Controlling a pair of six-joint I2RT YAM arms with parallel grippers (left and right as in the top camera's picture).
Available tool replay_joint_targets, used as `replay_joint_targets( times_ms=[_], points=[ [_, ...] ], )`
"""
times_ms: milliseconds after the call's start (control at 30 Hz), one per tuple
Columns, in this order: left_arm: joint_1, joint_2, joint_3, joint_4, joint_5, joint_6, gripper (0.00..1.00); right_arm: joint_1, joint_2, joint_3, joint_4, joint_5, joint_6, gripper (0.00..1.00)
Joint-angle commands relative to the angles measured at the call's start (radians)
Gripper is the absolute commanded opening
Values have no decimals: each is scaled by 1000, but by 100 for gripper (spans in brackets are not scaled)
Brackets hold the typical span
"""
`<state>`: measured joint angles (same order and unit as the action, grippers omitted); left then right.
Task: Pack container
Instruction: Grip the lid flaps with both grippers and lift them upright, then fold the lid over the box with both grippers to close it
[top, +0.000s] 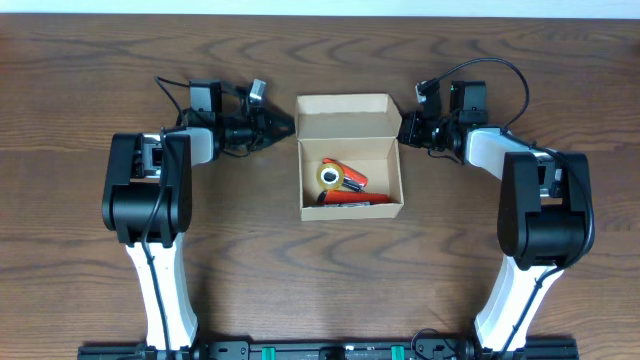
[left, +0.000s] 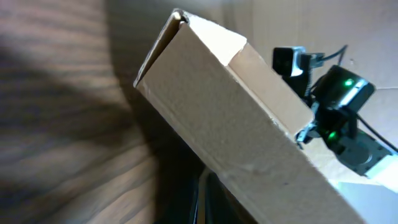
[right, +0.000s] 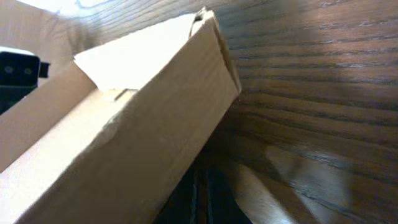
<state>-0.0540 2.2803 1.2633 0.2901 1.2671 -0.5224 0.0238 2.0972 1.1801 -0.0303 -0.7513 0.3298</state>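
The container (top: 349, 118) is a tan cardboard box in the middle of the table, with its lid flap standing open at the back. Inside lie a yellow ring-shaped thing (top: 328, 176) and orange-red markers (top: 352, 180). My left gripper (top: 289, 126) is at the lid's left edge, fingers closed against the cardboard. In the left wrist view the box wall (left: 236, 130) fills the frame above the fingers (left: 200, 202). My right gripper (top: 405, 128) is at the lid's right edge, closed the same way. The box wall (right: 124, 149) also fills the right wrist view, above the fingers (right: 202, 199).
The table (top: 320, 290) is dark wood. Both arms reach in from the front, their bases at the front edge, and cables loop behind each wrist near the back of the table.
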Motion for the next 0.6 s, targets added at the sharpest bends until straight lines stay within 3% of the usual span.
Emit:
replay_joint_targets(
  times_ms=[0, 300, 567],
  points=[
    [-3, 1, 50, 3, 63, -16, 6, -3, 13, 40, 5, -43, 14, 1],
    [-18, 1, 132, 3, 113, -54, 6, -3, 12, 91, -13, -93, 14, 1],
    [-26, -34, 159, 3, 118, -58, 6, -3, 1, 202, -200, -99, -77, 1]
  ],
)
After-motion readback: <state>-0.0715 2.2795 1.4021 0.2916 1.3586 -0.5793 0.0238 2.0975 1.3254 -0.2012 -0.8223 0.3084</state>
